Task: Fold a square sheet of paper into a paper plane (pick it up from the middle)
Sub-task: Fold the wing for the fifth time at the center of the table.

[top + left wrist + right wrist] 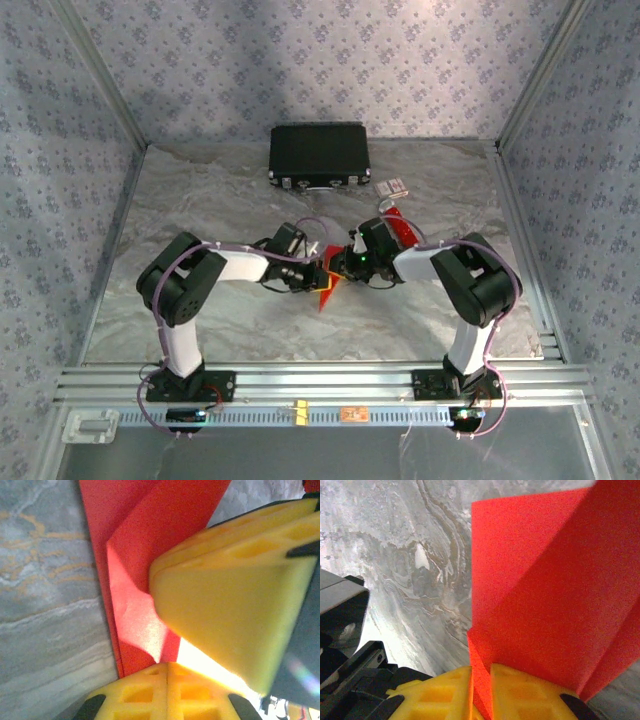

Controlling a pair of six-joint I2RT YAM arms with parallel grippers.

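Handling: thin bright red creased paper sheet (545, 580) light, floppy, tearable; left gripper (167, 674) pinching it, right gripper (481, 677) part open around it; best grip along crease.

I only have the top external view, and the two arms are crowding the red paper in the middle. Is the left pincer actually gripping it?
Observer: In the left wrist view the left pincer is shut, and the red paper runs down into its tips.
Operator: And the right one?
Observer: The right wrist view shows the right pincer partly open, with the paper's edge between its yellow fingers.
Operator: Is the sheet flat?
Observer: No. Both wrist views show overlapping folded layers with creases.
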